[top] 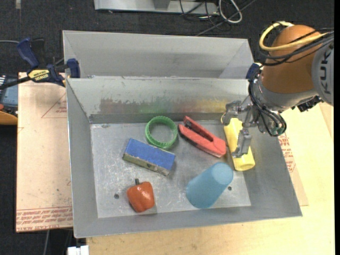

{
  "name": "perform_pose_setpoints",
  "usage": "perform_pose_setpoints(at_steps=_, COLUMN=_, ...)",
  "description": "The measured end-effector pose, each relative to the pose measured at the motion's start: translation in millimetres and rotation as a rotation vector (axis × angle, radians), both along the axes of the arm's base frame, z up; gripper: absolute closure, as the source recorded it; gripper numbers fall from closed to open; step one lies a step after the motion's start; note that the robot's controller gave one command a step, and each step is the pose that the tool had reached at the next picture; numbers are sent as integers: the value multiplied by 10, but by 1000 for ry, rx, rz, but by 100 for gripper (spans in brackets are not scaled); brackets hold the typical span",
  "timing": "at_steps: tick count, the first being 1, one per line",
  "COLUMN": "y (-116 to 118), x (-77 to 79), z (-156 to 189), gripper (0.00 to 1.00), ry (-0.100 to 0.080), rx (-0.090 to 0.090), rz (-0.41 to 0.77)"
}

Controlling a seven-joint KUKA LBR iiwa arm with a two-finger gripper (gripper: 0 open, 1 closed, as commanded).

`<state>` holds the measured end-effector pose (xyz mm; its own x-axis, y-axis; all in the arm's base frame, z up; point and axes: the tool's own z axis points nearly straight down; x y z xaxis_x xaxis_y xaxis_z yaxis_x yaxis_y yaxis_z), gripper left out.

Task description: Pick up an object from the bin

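Note:
My gripper (244, 142) hangs low at the right side of the bin, directly over a yellow oblong thing (232, 133) that lies lengthwise by the right wall. The gripper's tip overlaps the middle of this yellow thing and hides part of it. Just left of it lies a red clip-like tool (203, 137), slanted. A light blue cup (208, 185) lies on its side below the yellow thing, towards the front.
Further left are a green ring (161, 132), a blue block with a pale underside (150, 155) and a red pepper-shaped toy (141, 196) near the front. The arm with its orange cover reaches in over the right rim.

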<state>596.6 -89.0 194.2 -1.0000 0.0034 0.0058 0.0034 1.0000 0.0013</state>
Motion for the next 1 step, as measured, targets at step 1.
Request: perform_pose_setpoints(at_steps=1, y=5, x=16, z=51, gripper=0, ry=-8, rx=-1, rz=3)
